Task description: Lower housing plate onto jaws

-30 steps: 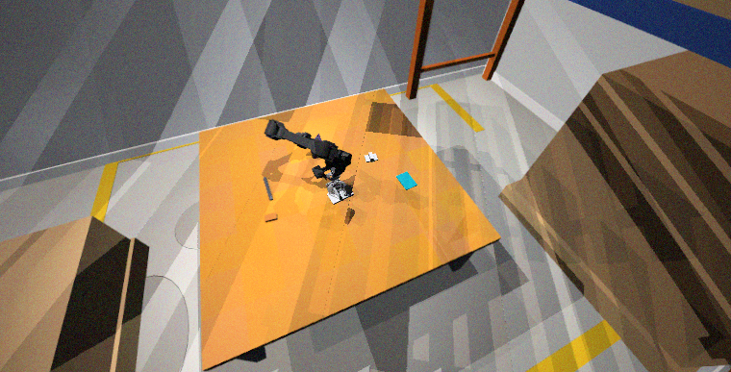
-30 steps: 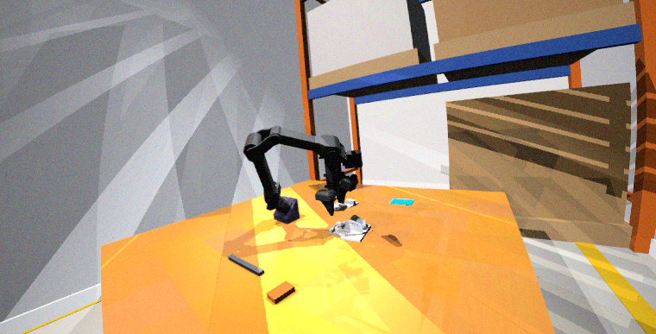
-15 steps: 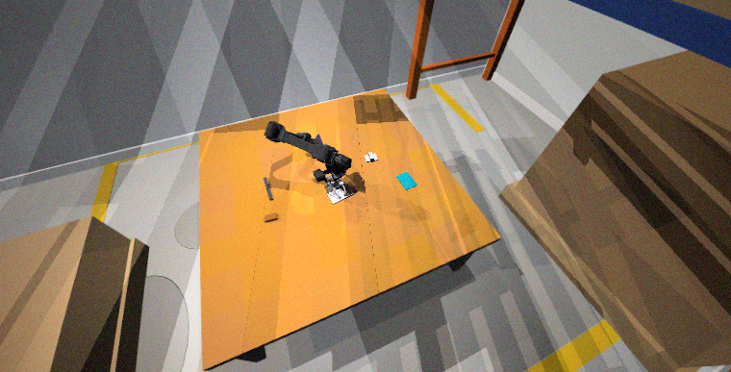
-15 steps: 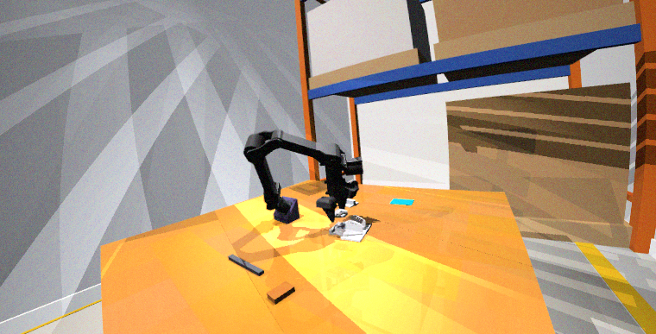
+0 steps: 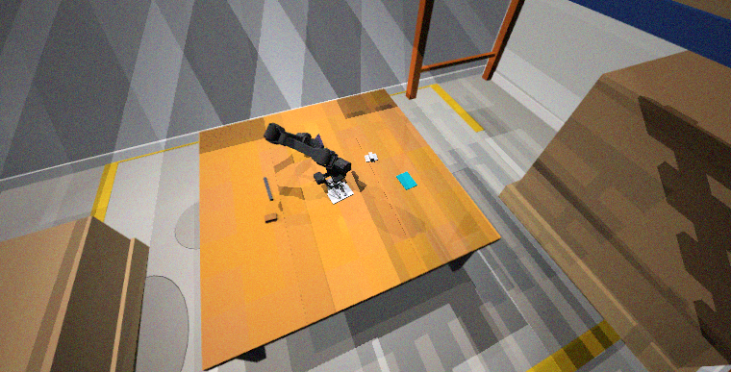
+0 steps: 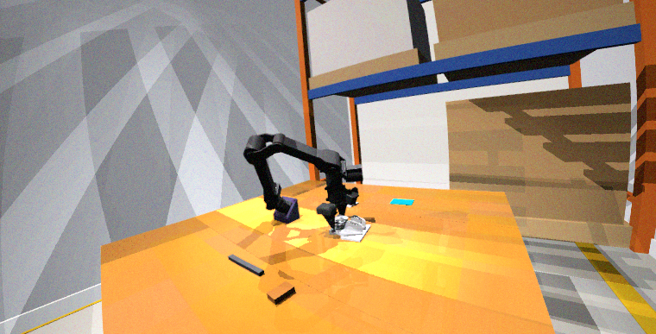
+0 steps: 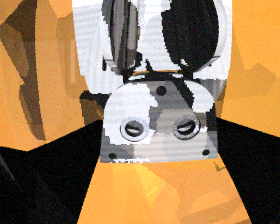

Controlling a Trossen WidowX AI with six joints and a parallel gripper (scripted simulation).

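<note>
The white base (image 5: 341,196) (image 6: 363,235) (image 7: 86,65) lies flat on the orange table (image 5: 265,277) (image 6: 413,304), with the two rounded jaws (image 7: 123,37) (image 7: 195,37) side by side on it. The claw (image 5: 334,184) (image 6: 341,221) (image 7: 157,124) reaches down at the base's edge nearest the arm's foot, its fingers grasping the housing plate (image 7: 161,146) by opposite sides. That plate is over this edge of the base, just beside the jaws; a metal end shows inside each of its two round holes, but whether it sits fully down and level I cannot tell. Well apart from the base are a turquoise sheet (image 5: 407,181) (image 6: 401,202) on one side and, on the other, a dark bar (image 5: 268,188) (image 6: 246,265) and a brown block (image 5: 270,217) (image 6: 280,293). A small white piece (image 5: 371,157) lies nearer the base than the sheet does.
</note>
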